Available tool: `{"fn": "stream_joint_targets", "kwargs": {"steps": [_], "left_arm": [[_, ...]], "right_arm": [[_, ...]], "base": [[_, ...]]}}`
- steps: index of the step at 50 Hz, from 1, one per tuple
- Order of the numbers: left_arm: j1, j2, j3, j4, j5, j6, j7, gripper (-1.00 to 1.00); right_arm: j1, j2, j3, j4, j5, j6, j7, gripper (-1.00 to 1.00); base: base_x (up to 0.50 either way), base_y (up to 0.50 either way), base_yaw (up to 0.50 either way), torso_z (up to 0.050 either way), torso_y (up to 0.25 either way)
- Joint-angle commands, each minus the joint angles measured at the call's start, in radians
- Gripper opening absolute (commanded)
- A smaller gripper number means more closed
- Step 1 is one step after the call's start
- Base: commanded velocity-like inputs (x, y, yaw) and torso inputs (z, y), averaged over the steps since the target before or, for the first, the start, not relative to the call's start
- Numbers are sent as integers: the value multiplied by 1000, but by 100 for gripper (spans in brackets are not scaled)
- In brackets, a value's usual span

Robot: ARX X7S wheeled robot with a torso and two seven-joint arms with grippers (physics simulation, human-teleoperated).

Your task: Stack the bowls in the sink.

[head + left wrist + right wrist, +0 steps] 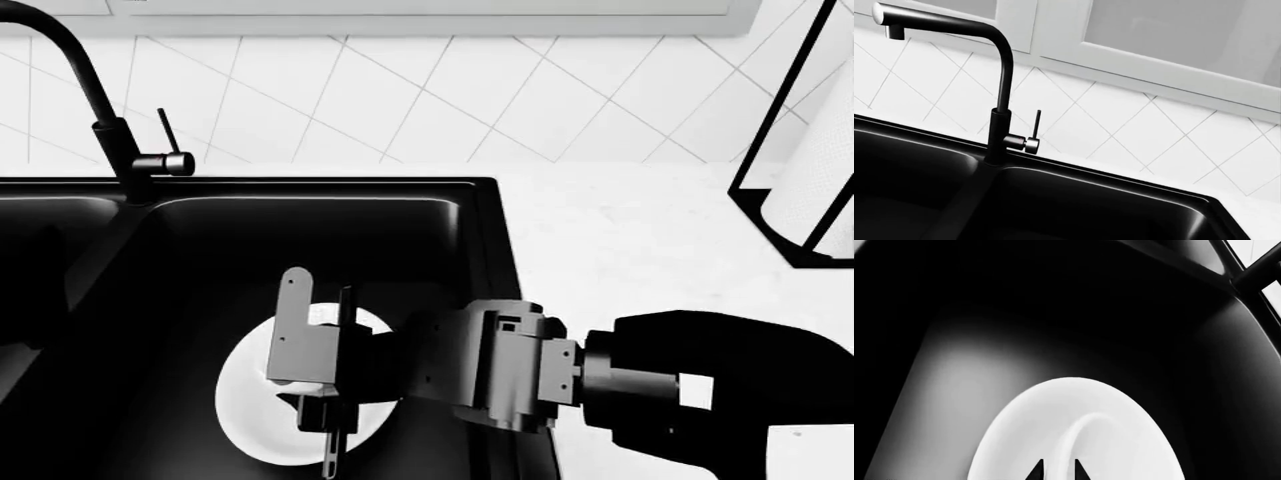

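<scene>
Only one white bowl [254, 400] visible, lying in the right basin of the black sink [494, 240], partly hidden behind the right gripper [320, 385]. Impossible to tell whether a second bowl sits inside it; in the right wrist view, a curved ridge on the bowl [1081, 435] hinting at an inner rim, unclear. Left basin mostly in deep shadow, contents not discernible. Left gripper out of sight everywhere; its wrist camera showing only the faucet [997, 100], the tiled wall [1134, 125] and the sink's back edge.

Right gripper reaching in from the counter side, hanging over the bowl, one flat finger [291, 320] standing upright, the other seen edge-on as a thin dark bar. Fingertips [1057, 471] showing as two dark points close together with a narrow gap, just over the bowl's white surface. Nothing seen pinched between them; contact with the bowl not certain.

Paper-towel roll [814, 190] in its black holder at the far right of the white counter [627, 250], cropped by the frame.
</scene>
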Motion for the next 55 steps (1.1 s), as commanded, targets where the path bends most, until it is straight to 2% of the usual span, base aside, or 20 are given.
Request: {"fn": "stream_joint_targets", "kwargs": {"steps": [1, 55], "left_arm": [[2, 1, 0, 1, 2, -1, 2, 100], [-1, -2, 19, -2, 12, 3, -4, 100]], "right_arm": [[-3, -3, 8, 9, -16, -2, -4, -100], [-52, -29, 12, 88, -45, -14, -36, -100]], "base": [[0, 0, 0, 0, 0], [0, 0, 0, 0, 0]]}}
